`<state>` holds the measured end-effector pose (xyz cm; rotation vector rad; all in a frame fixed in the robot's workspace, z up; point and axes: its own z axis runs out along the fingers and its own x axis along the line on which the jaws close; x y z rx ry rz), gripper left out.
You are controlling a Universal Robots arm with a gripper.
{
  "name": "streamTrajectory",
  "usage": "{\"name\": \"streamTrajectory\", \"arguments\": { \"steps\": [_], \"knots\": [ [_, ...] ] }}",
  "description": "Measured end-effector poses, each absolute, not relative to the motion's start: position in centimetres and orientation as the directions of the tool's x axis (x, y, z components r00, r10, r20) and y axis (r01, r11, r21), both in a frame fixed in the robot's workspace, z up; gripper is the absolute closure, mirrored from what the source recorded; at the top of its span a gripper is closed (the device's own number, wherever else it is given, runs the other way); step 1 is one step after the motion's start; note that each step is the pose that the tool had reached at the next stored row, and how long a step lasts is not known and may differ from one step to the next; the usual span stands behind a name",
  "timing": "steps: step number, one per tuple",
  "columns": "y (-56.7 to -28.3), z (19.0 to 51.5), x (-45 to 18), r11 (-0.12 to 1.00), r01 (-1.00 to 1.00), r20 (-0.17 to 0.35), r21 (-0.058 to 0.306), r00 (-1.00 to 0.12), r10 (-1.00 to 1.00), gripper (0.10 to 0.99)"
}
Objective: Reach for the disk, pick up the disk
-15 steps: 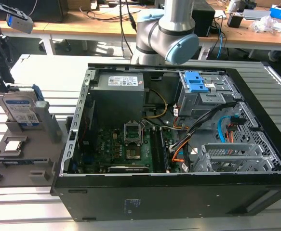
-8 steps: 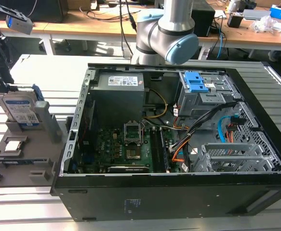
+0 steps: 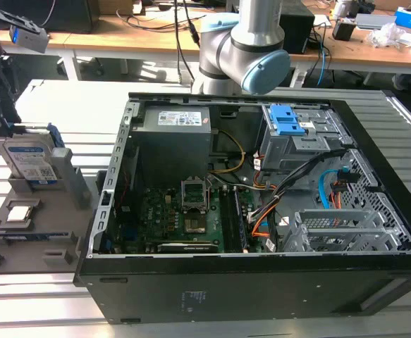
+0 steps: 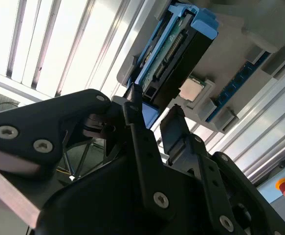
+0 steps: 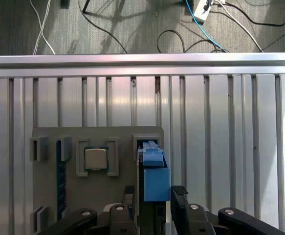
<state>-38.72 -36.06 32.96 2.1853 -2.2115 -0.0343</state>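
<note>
Disk (image 3: pixel 27 158) upright on its edge in a slot of the grey parts holder (image 3: pixel 64 186), labelled face toward the exterior view's camera, blue bracket (image 5: pixel 154 171) along its upper edge. Holder flat on the slatted aluminium bench (image 3: pixel 29 303), just beside the open computer case (image 3: pixel 261 289), on the case's side toward the exterior view's left. Seen in the first wrist view close to one long edge of the bench, with floor and loose cables (image 5: pixel 191 29) beyond that edge.

Claw (image 3: pixel 1 113) directly above the disk in the exterior view. Released, jaws only partly open, nothing clamped. In the first wrist view, claw (image 5: pixel 154 193) astride the blue bracket, one black fingertip (image 5: pixel 129 192) on either side of it. In the second wrist view, claw (image 4: pixel 153 111) with both fingertips up at the disk's near end and a blue tab showing in the gap between them. Contact between pads and bracket: cannot tell.

CPU chip (image 3: pixel 20 213) flat in a square recess of the same holder, near the disk but apart from it. Blue memory stick (image 5: pixel 60 171) on edge in another slot, on the far side of the chip from the disk.

Robot arm (image 3: pixel 244 42) rising behind the case. Grey power supply box (image 3: pixel 173 137) inside the case, against its rear wall.
</note>
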Motion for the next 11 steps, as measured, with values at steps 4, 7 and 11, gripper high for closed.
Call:
{"name": "streamTrajectory", "arguments": {
  "steps": [4,7,11],
  "knots": [
    [-36.0,32.3,-38.7,0.012,-0.999,0.008,0.039,-0.012,-1.0,0.659],
    [-36.0,31.7,-38.7,0.012,-0.999,0.008,0.039,-0.012,-1.0,0.659],
    [-36.0,30.9,-38.7,0.012,-0.999,0.008,0.038,-0.012,-1.0,0.659]
  ]
}}
